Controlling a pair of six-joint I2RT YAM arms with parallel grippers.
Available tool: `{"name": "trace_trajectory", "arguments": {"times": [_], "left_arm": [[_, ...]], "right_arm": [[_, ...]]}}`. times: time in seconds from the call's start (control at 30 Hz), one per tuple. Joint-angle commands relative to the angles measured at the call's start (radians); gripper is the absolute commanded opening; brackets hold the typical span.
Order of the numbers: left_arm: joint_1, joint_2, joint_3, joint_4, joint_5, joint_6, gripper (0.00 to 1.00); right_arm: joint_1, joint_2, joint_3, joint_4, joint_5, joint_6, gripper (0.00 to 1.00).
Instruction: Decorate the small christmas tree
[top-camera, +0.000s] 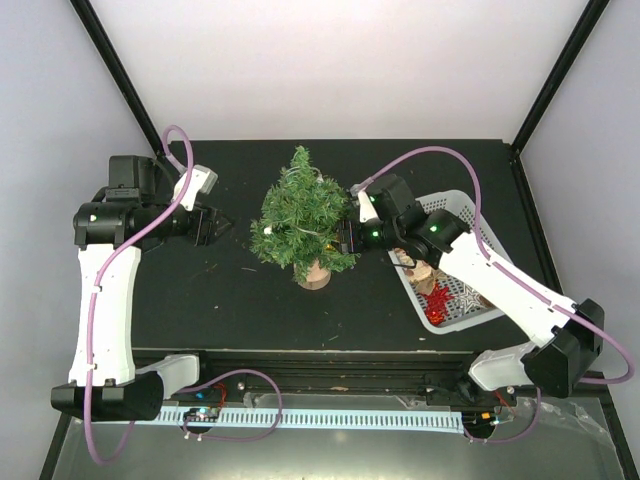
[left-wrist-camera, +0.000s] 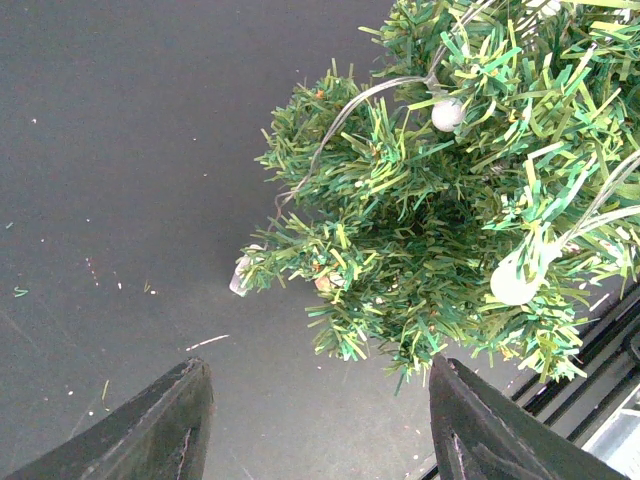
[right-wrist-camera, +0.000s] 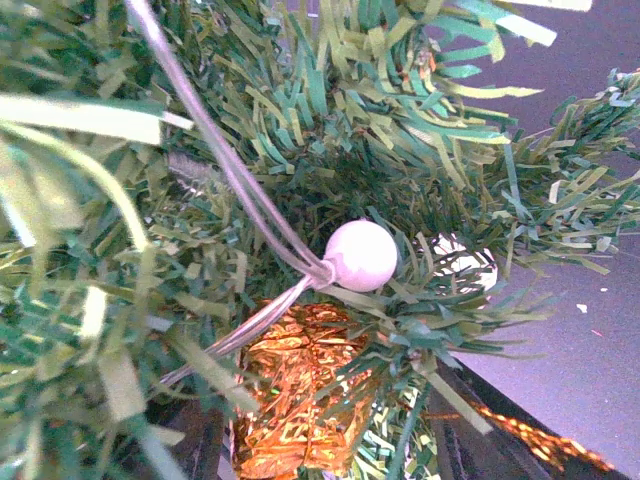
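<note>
On the left of the black table (top-camera: 200, 300), the left gripper (top-camera: 222, 225) hovers with its jaws spread and nothing between them. It points at the left flank of the small christmas tree (top-camera: 300, 220) but stands apart from it. In the left wrist view only bare table shows between its fingers (left-wrist-camera: 170, 420).

The tree stands upright mid-table on its stump base (top-camera: 315, 275), with a clear light string (left-wrist-camera: 447, 114) and its white bulbs looped through the branches. It looks light and top-heavy for so narrow a foot, so a sideways push would probably slide or tip it. The bristly branches appear soft and springy. They should give under a finger and hold little, and the wire could snag. The firm places to take hold are likely the stump or the trunk low down.

The right gripper (top-camera: 348, 238) is buried in the tree's right side. In its wrist view a gold ornament (right-wrist-camera: 300, 390) sits among the needles between the fingers (right-wrist-camera: 470, 430). The jaws stand apart, but it cannot be told whether they grip the ornament.

At the far right lies a white mesh basket (top-camera: 455, 198), partly under the right arm. It holds a red star (top-camera: 437, 298), a silvery star (top-camera: 467, 297) and a tan piece (top-camera: 420, 270), and the rest is hidden.
</note>
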Motion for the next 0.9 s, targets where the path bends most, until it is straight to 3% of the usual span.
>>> {"name": "trace_trajectory", "arguments": {"times": [0.0,0.33,0.57,0.87], "left_arm": [[0.009,0.006,-0.001,-0.004,0.018,0.017,0.6],[0.01,0.016,0.002,-0.003,0.014,0.021,0.6],[0.009,0.018,0.002,-0.001,0.011,0.02,0.6],[0.009,0.024,0.014,-0.008,0.002,0.024,0.6]], "right_arm": [[0.006,-0.03,0.034,-0.018,-0.003,-0.024,0.57],[0.005,-0.089,0.012,-0.072,0.041,-0.027,0.54],[0.005,-0.224,-0.055,-0.121,0.119,-0.031,0.55],[-0.022,-0.364,-0.124,-0.205,0.355,0.027,0.56]]}}
